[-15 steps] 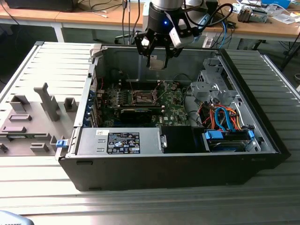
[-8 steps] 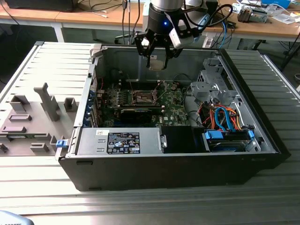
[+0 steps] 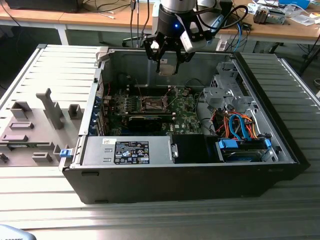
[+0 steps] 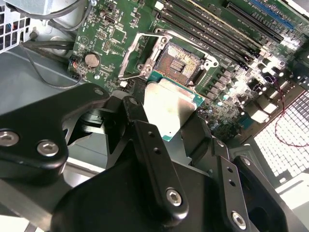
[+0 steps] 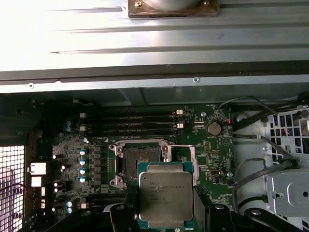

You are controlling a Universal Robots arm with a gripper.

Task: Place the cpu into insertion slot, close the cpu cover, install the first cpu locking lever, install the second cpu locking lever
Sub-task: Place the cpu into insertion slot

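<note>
My gripper (image 3: 167, 59) hangs above the open computer case and is shut on the cpu (image 3: 167, 68). In both wrist views the cpu (image 5: 165, 195) (image 4: 169, 104) is a pale silver square on a green carrier, gripped by its edges between black fingers (image 4: 145, 140). It hovers above the board, offset from the insertion slot (image 5: 137, 162) (image 4: 179, 63) (image 3: 151, 103), whose dark centre lies bare. The cpu cover (image 5: 186, 158) (image 4: 137, 53), a thin metal frame, stands flipped open beside the slot.
A long black card (image 3: 145, 120) lies just in front of the slot, with the power supply (image 3: 130, 150) nearer the case front. A drive cage (image 3: 227, 92) and blue cables (image 3: 240, 130) are at the exterior view's right. A grey fixture tray (image 3: 35, 125) sits outside the case.
</note>
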